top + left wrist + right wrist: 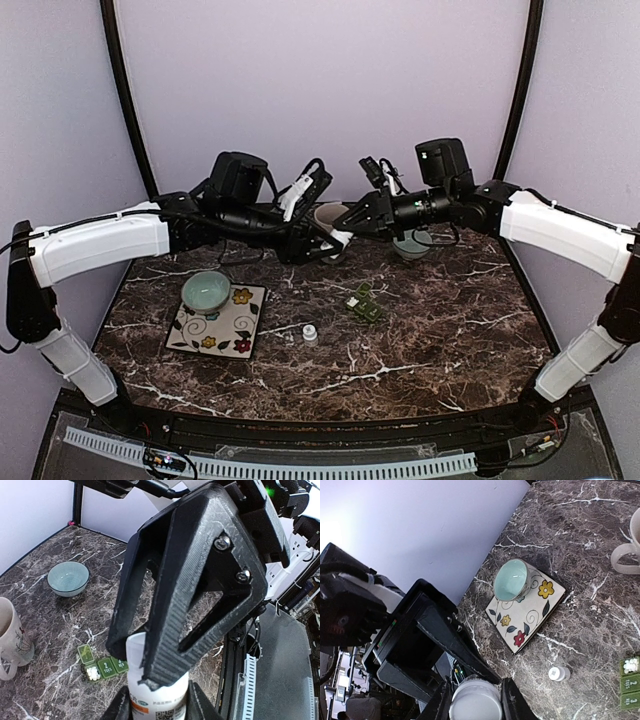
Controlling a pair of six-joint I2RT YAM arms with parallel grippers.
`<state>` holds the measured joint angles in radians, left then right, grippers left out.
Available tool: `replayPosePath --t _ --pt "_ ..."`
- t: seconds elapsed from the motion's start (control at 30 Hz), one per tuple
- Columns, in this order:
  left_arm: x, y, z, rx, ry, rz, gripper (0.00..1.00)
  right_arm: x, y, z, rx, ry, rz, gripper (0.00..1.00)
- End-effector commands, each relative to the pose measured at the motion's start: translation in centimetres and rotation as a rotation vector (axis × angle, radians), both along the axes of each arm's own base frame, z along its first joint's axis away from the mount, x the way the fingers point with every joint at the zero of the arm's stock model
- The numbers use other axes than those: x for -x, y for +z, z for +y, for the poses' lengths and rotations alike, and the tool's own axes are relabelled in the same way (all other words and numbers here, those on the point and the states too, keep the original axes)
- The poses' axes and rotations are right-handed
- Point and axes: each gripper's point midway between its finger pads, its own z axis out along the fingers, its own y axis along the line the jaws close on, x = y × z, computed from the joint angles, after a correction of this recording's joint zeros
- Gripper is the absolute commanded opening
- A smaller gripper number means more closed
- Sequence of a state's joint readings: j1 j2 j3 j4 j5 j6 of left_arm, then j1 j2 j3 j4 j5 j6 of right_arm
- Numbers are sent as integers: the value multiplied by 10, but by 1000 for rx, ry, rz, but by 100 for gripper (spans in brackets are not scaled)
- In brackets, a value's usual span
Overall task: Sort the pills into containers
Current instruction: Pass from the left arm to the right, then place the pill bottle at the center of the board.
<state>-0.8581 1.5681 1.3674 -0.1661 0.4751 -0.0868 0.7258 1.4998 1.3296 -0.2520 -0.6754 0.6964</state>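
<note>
Glossy veined marble table [430, 340], glazed ceramic bowl [205, 291], green plastic pill box [366, 306], white plastic bottle [165, 700].

"What did the pill box [366, 306] look like?"

"A dark green strip of three joined square compartments. It lay flat near the middle of the marble table [450, 340], at a slant. Two lids were shut, marked 2 TUES and 3 WED, and the end lid stood open."

"And the pills [92, 672]?"

"Small, white, heaped in that open compartment. The white bottle [155, 700], with orange on its label, was held off the table."
</note>
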Motion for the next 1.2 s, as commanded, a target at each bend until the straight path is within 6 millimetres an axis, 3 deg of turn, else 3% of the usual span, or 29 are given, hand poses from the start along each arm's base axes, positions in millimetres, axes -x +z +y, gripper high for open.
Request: replayPosePath --t 0.0,0.17,0.33,0.43,0.9,1.03,1.17 --pt "-10 50 -8 102 62 -274 9 11 -11 13 17 -4 116 0" --pt "-12 50 -4 110 97 -269 19 11 -12 10 32 -7 100 0" --pt "-13 54 -1 122 118 -263 42 11 -12 6 48 -20 77 0" --pt "-13 53 -2 120 118 -253 50 9 -13 3 66 -30 58 0" --pt "-12 41 5 78 138 -214 57 -8 -19 -19 184 -131 -56 0" --pt "-14 34 17 57 179 -207 58 -24 -34 -44 295 -215 -123 0" --pt "-14 25 26 36 207 -190 59 -44 -60 -82 439 -340 -198 0"
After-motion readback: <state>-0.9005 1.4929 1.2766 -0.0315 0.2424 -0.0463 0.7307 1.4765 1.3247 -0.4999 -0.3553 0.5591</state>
